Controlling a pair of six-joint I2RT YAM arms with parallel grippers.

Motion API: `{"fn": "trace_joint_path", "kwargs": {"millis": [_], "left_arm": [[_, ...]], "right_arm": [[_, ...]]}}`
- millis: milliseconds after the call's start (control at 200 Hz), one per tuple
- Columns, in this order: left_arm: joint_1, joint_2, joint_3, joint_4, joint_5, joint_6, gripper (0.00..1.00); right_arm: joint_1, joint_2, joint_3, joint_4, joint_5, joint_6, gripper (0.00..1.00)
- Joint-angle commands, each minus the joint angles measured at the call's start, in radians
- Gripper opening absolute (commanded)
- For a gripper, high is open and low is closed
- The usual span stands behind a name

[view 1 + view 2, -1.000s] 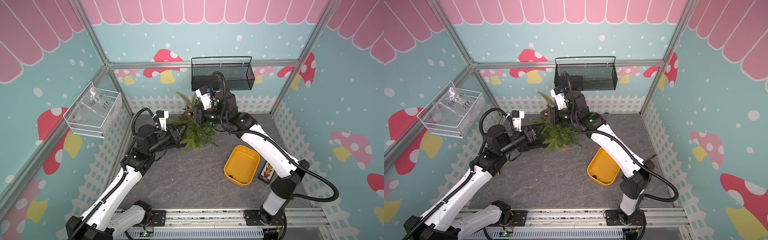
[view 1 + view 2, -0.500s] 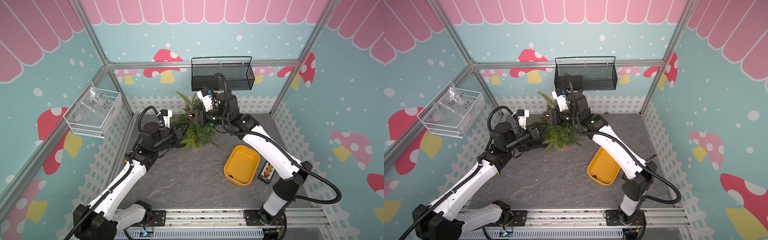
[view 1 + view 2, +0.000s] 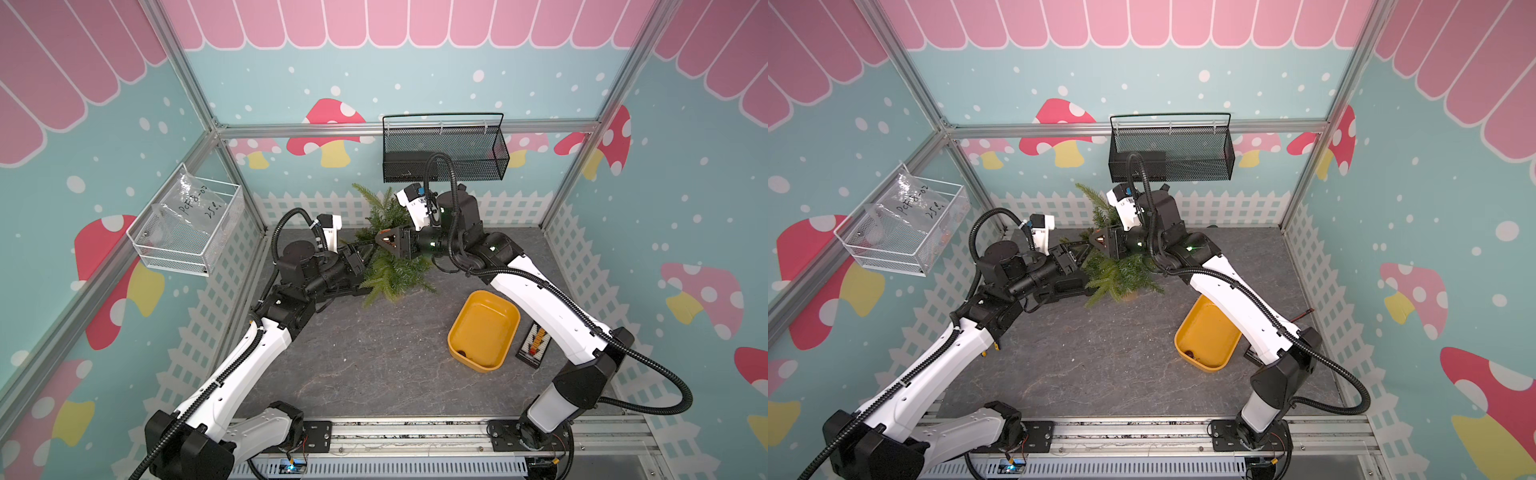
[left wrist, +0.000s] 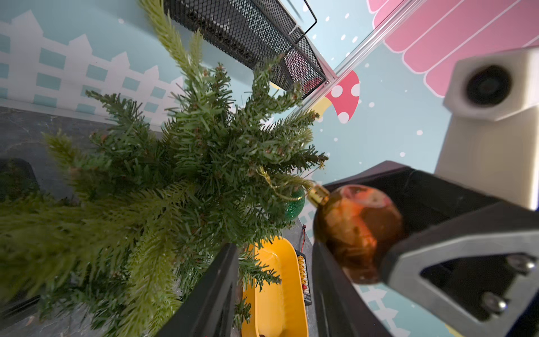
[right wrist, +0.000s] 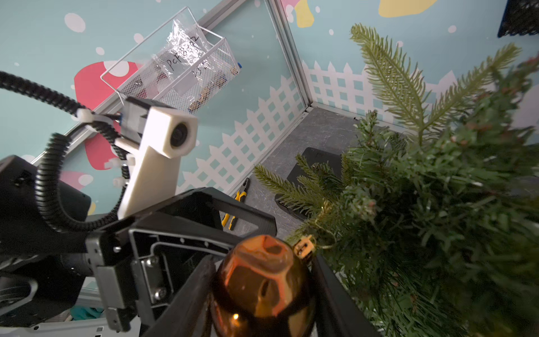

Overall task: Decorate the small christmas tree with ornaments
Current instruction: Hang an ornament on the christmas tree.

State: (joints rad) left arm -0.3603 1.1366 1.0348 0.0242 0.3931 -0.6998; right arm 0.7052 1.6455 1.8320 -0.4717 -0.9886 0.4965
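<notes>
Scene at the small artificial green fir tree (image 3: 390, 266), set toward the back of the grey stone-patterned table (image 3: 374, 353) in both top views. Right claw (image 5: 264, 262) is closed on the shiny amber-copper round bauble (image 5: 262, 289) with a gold cap, held just beside the tree's outer branches. A thin gold thread (image 4: 272, 186) runs from the cap into the needles. Left claw (image 4: 274, 251), its tip near the right claw, has its jaws apart with nothing gripped between them. Glittery green round bauble (image 4: 293, 208) sits among the branches, partly hidden by needles. Yellow plastic tub (image 3: 484, 328) lies on the table near the tree, well apart from both claws. A tiny dark red ball (image 3: 1188, 354) rests in one corner of it.
</notes>
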Motion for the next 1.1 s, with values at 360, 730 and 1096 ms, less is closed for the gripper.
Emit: {"fn": "trace_joint_path", "kwargs": {"millis": [360, 730, 1096], "left_arm": [[0.012, 0.067, 0.103, 0.005, 0.006, -0.015, 0.52], [0.007, 0.113, 0.148, -0.012, 0.033, -0.01, 0.47], [-0.032, 0.165, 0.194, -0.06, 0.033, 0.035, 0.45]], "right_arm": [[-0.004, -0.033, -0.052, -0.07, 0.011, -0.123, 0.39], [-0.004, -0.039, -0.069, -0.07, 0.02, -0.146, 0.39], [-0.004, -0.041, -0.078, -0.061, 0.023, -0.143, 0.39]]}}
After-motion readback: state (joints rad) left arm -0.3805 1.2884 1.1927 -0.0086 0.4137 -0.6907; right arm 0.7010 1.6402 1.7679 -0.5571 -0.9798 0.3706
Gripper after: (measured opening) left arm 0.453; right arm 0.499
